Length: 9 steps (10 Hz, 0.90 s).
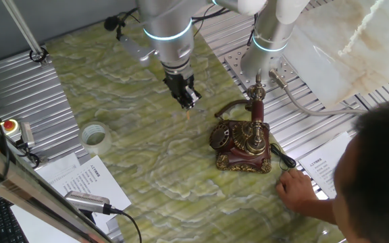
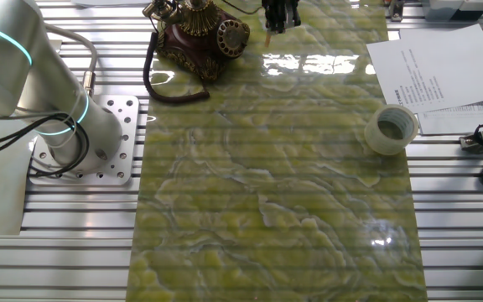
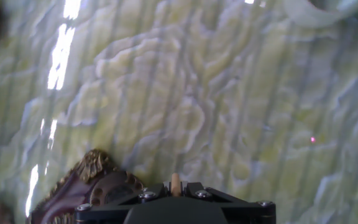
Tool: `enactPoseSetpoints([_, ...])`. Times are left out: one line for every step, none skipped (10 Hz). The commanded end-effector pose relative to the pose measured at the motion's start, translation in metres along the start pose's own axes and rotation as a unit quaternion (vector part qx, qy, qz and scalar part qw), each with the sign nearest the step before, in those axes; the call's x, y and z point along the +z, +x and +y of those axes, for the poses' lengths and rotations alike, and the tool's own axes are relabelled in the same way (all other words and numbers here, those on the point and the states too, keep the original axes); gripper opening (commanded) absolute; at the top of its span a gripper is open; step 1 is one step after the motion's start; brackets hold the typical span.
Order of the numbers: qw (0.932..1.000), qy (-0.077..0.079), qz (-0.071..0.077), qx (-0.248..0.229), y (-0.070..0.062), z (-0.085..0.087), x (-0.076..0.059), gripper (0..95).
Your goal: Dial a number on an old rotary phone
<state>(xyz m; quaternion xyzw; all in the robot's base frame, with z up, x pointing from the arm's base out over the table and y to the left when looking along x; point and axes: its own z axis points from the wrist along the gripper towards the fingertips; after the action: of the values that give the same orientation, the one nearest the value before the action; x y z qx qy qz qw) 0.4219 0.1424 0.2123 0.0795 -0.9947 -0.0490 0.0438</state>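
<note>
The old rotary phone (image 1: 243, 143) stands on the green marbled mat, dark red-brown with brass trim, its round dial (image 1: 221, 137) facing left and its handset on the tall cradle. It also shows in the other fixed view (image 2: 198, 32) and at the lower left of the hand view (image 3: 98, 186). My gripper (image 1: 188, 101) hangs above the mat, to the left of the phone and apart from it. Its jaws are shut on a small tan peg (image 3: 175, 182) that sticks out past the fingertips. The gripper also shows in the other fixed view (image 2: 278, 15).
A clear tape roll (image 1: 95, 137) lies on the mat's left edge. Printed papers (image 1: 80, 177) lie at the front. A person's hand (image 1: 296, 187) rests right of the phone, with the head (image 1: 377, 172) in front. The phone's black cord (image 2: 162, 84) loops near the person's hand.
</note>
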Motion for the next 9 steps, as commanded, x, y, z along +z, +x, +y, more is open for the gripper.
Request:
enactPoseSetpoints([0.9978,0.021,0.032,0.054,-0.001,0.000,0.000,0.0])
enactPoseSetpoints([0.9976,0.029,0.032,0.055,0.004,0.004,0.003,0.0])
enactPoseSetpoints([0.9974,0.032,0.033,0.055,0.006,0.001,0.006,0.0])
enactPoseSetpoints([0.9976,0.033,0.030,0.054,0.001,-0.009,0.010,0.0])
enactPoseSetpoints([0.9977,0.033,0.027,0.053,-0.005,-0.021,0.009,0.0])
enactPoseSetpoints([0.9980,0.032,0.026,0.047,-0.016,-0.036,0.006,0.0])
enactPoseSetpoints([0.9986,0.032,0.023,0.036,-0.025,-0.048,0.003,0.0])
enactPoseSetpoints([0.9986,0.031,0.024,0.035,-0.029,-0.053,0.002,0.0])
enactPoseSetpoints([0.9988,0.031,0.023,0.028,-0.038,-0.064,0.001,0.0])
